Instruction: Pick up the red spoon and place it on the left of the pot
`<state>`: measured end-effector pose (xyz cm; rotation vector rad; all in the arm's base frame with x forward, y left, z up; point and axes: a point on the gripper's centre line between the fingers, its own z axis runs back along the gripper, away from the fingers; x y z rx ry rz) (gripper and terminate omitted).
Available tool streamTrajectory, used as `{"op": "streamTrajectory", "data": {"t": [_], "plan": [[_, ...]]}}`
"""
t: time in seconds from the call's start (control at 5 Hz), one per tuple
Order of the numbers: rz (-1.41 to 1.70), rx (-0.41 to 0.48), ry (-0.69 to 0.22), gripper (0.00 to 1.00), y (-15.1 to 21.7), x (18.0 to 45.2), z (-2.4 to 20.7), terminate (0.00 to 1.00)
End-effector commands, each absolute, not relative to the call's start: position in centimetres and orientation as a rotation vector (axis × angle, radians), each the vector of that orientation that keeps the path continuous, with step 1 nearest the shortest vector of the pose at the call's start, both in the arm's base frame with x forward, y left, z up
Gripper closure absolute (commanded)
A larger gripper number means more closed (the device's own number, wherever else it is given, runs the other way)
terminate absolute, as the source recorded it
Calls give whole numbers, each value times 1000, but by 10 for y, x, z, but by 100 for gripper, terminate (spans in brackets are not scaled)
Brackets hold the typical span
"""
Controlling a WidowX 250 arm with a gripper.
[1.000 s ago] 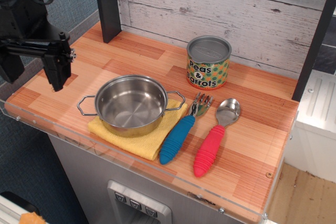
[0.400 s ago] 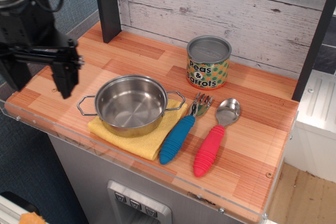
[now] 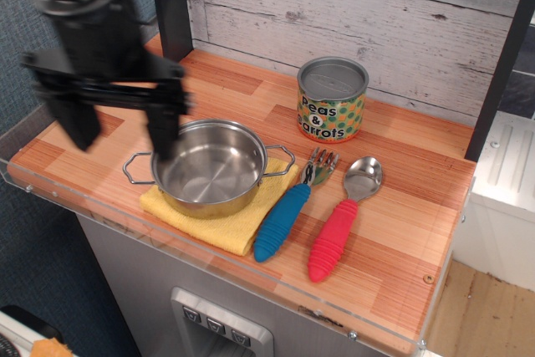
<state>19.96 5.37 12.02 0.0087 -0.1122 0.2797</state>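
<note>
Red-handled, the red spoon lies near the surface's right side, well apart from the end effector. It hangs blurred, fingers spread and empty, over the pot's left rim.

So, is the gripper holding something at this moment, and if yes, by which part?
Nothing is held. The gripper is open and blurred, above the pot's left side. The red spoon lies untouched on the counter, right of the blue fork.
</note>
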Motion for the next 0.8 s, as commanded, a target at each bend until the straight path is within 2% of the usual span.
{"op": "streamTrajectory", "data": {"t": [0.0, 0.2, 0.6], "plan": [[202, 21, -184, 0, -8, 235, 120, 0], [218, -3, -193, 0, -36, 249, 103, 0], [256, -42, -180, 0, -64, 269, 68, 0]]}}
